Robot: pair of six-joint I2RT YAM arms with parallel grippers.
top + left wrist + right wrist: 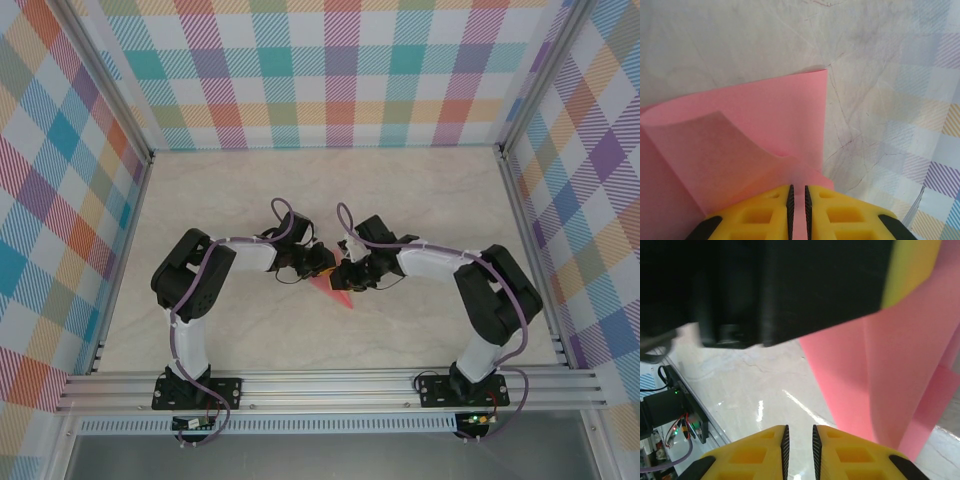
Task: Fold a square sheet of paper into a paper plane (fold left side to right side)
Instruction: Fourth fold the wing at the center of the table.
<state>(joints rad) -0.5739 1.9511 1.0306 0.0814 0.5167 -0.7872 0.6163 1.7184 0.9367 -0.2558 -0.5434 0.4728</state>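
Note:
The sheet of paper (338, 292) is salmon pink and partly folded, a narrow shape with a point toward the near edge, between the two arms at mid-table. My left gripper (318, 265) is slightly open over it. In the left wrist view the yellow fingers (840, 215) stand slightly apart over the pink sheet, and the paper (765, 125) curls up ahead with a flap lifted. My right gripper (350, 275) sits just right of the paper. In its wrist view the gripper (799, 432) stands slightly open over bare table, with the paper (880, 370) hanging to its right.
The left arm's black wrist (790, 285) crosses close above the right gripper. The marble-look table (320, 190) is fenced by checked walls (60, 200). An aluminium rail (330, 385) with the arm bases runs along the near edge. A small electronics box (675, 410) sits beyond the rail.

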